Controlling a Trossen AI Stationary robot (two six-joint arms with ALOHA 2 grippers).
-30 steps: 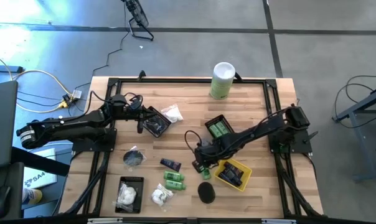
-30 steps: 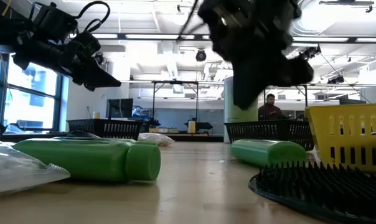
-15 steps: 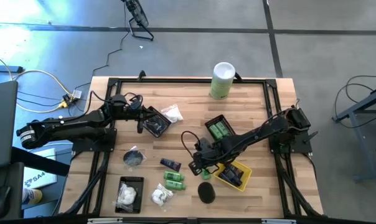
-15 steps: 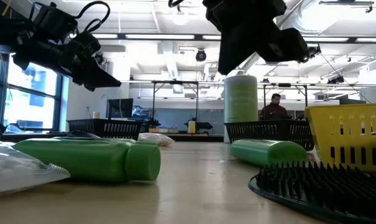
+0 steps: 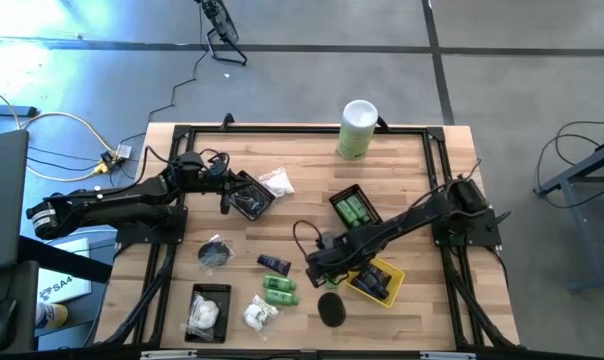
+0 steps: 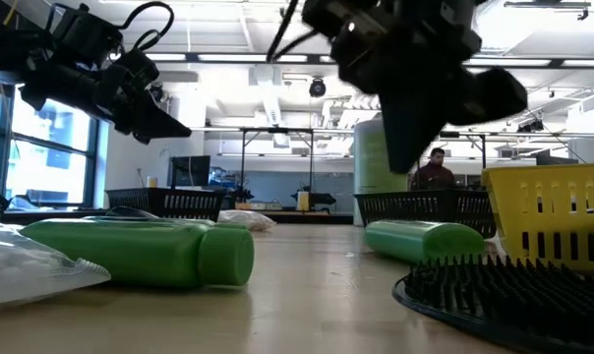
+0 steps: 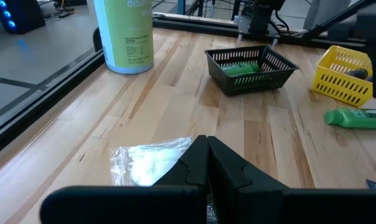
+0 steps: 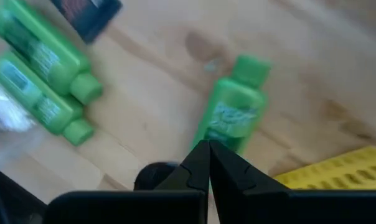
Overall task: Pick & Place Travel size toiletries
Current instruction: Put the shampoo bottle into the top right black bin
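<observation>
Your left gripper (image 7: 206,140) is hanging shut and empty above a black basket of dark packets toward the left edge of the worktop (image 5: 422,160). If it is going down like that, it is going to squash the packets, not pick one up. Your right gripper (image 8: 204,148) is hovering near the front edge, pinched shut with nothing in it, just over a loose green bottle (image 8: 230,119) lying beside the yellow basket (image 5: 377,282). If you are lowering it with the fingers closed, you are going to poke the round bottle and send it rolling toward the basket or the black disc (image 5: 330,308). Counting from the left, you are looking at:

- one black basket (image 5: 208,312) of white packets by the front left corner
- one black disc (image 5: 214,253)
- two loose white packets
- one navy tube (image 5: 274,264)
- two green bottles (image 5: 280,291) side by side
- the loose bottle
- the second disc
- one black basket (image 5: 350,208) with at least two green bottles
- the yellow basket with dark things I cannot count
- one tall canister (image 5: 357,128) at the back edge
</observation>
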